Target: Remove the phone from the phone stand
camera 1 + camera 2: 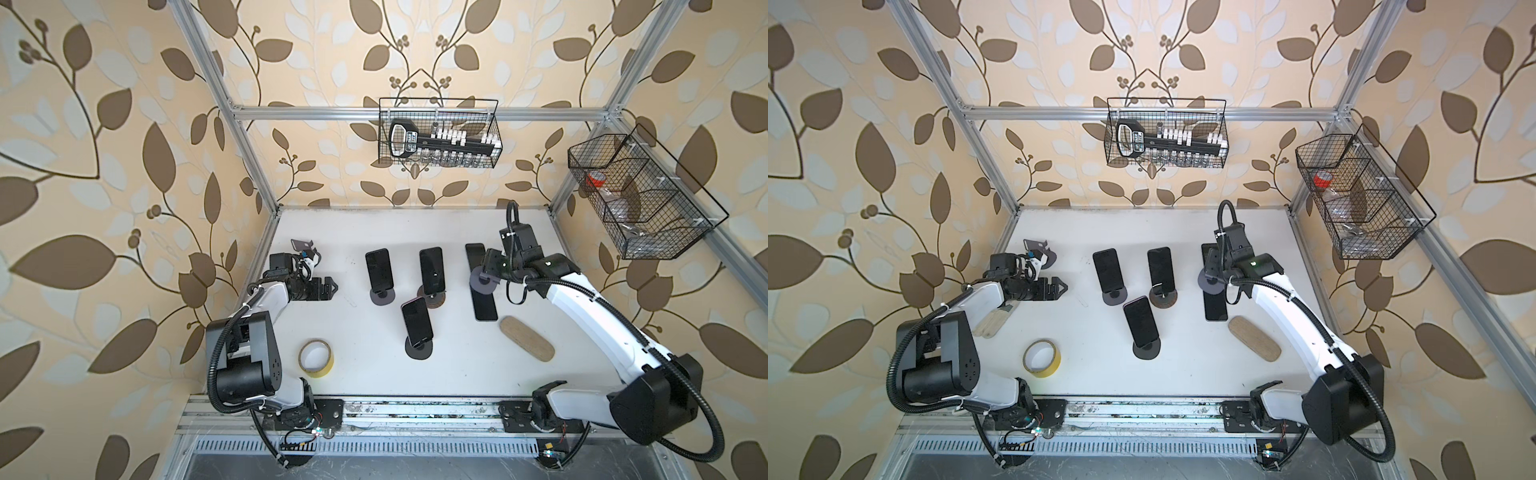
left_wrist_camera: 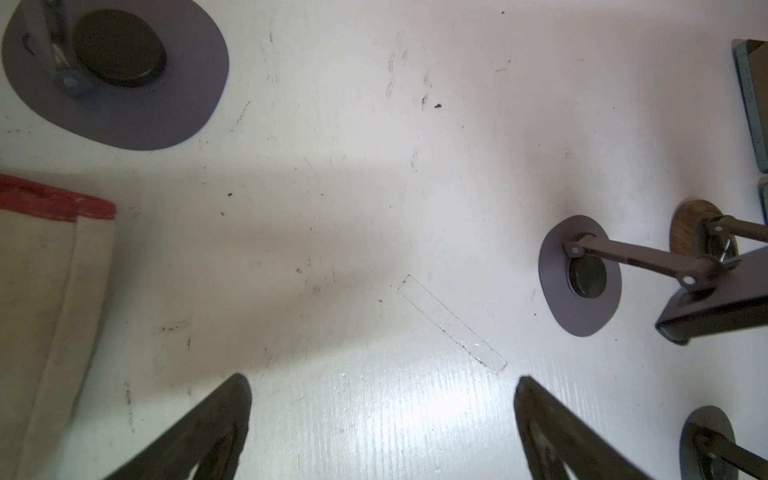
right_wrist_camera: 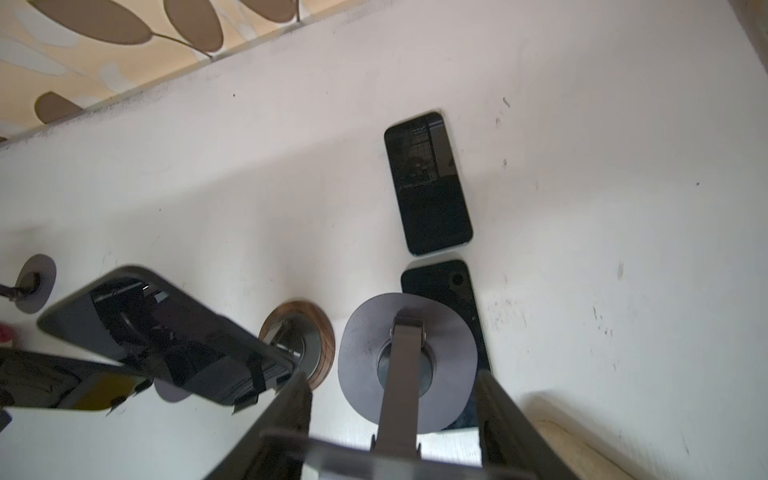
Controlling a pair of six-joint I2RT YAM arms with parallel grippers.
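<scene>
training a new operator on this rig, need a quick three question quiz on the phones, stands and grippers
1. How many phones sit propped on stands?
2. True or false: the left gripper is shut on a phone.
3. What sits between the jaws of the right gripper? A) a cup B) an empty phone stand C) a phone

Key:
1) Three; two other phones lie flat on the table.
2) False: it is open and empty.
3) B.
</scene>
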